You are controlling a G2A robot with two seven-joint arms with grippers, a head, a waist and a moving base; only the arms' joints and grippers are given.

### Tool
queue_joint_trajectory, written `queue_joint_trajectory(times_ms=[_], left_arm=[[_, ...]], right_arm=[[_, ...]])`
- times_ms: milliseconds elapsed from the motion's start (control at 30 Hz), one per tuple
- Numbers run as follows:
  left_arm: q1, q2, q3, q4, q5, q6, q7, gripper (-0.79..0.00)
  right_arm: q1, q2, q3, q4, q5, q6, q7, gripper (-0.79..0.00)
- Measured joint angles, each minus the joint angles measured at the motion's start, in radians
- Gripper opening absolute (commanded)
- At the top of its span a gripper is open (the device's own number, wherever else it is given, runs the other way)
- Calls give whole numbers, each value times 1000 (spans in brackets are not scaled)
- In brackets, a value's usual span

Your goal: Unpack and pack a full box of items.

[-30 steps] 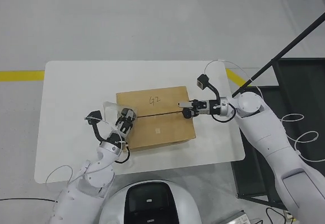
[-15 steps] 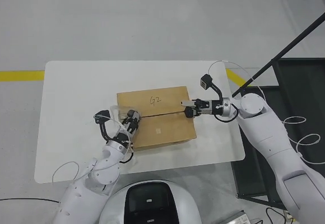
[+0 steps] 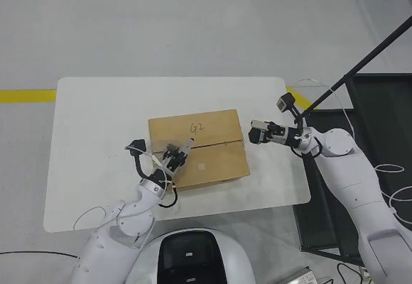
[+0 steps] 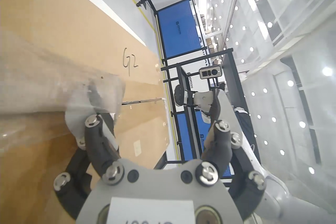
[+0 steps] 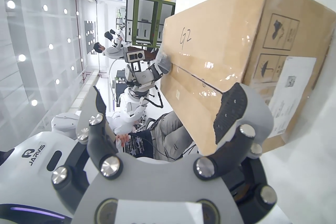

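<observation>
A shut cardboard box point(image 3: 197, 148) marked "G2" lies in the middle of the white table point(image 3: 92, 156). My left gripper point(image 3: 177, 153) rests over the box's top seam near its left end. Its fingers stand open in the left wrist view point(image 4: 155, 114). A crumpled strip of clear tape point(image 4: 52, 83) clings to one finger point(image 4: 95, 130) and trails over the lid. My right gripper point(image 3: 256, 133) hangs just off the box's right end, open and holding nothing point(image 5: 165, 109). The box point(image 5: 223, 51) shows in front of it, with labels on its end face.
A black metal rack point(image 3: 376, 142) stands close off the table's right edge, behind the right arm. A yellow floor line point(image 3: 14, 95) runs past the table at left. Bare table surface lies left of the box and in front of it.
My right gripper has drawn back from the seam to beyond the box's right end. The left gripper has slid rightward along the seam, and the loose tape has bunched at its finger.
</observation>
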Motion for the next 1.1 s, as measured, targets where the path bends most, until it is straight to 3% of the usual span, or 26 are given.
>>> queue_joint_trajectory(times_ms=[267,600,1100], left_arm=[[-55,-21,50,71,-37,-100,49,0],[-165,-60,150,220,-37,-149,67,0],[-233,-102,227,271,-48,-182,60,0]], right_arm=[[-53,9,45,10,23,-2,-18,0],[-97,16,91,40,39,-18,-44,0],[-128,19,118,24,34,-8,-54,0]])
